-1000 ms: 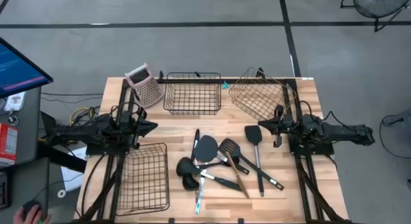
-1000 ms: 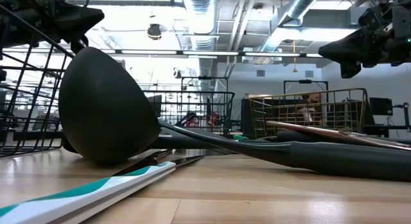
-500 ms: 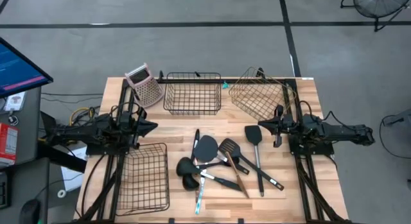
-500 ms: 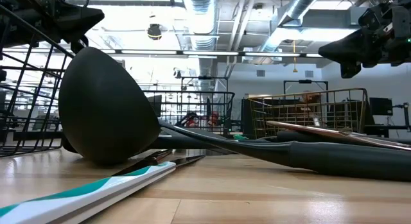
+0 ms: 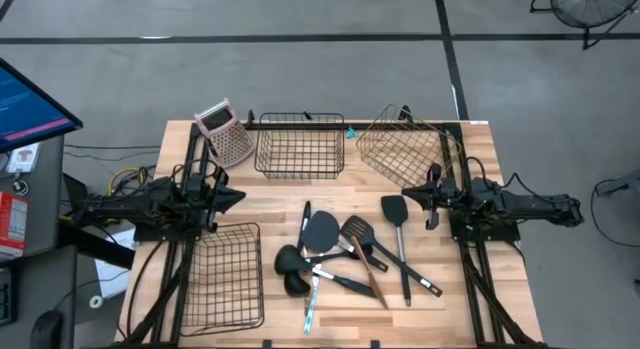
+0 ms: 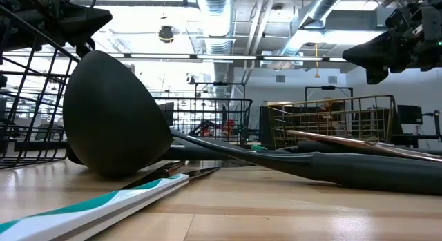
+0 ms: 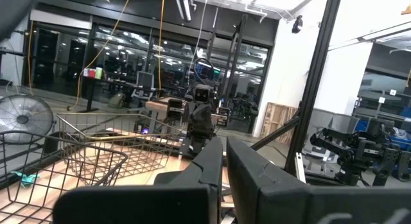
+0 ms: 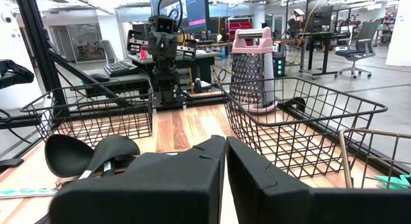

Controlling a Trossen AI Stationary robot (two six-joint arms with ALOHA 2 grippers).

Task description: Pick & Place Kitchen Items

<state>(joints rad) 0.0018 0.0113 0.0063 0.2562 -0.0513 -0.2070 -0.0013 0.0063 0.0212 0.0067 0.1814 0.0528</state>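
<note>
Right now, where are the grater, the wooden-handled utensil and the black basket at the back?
grater [image 5: 232, 142], high view, metal body.
wooden-handled utensil [image 5: 372, 277], high view, mid handle.
black basket [image 5: 299, 171], high view, near rim.

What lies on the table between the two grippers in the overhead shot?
In the high view, between the left gripper and the right gripper, both shut, is bare wooden tabletop. The utensil pile lies just nearer the front edge.

3 wire baskets [image 5: 299, 144], pink-topped grater [image 5: 224, 133]
</note>
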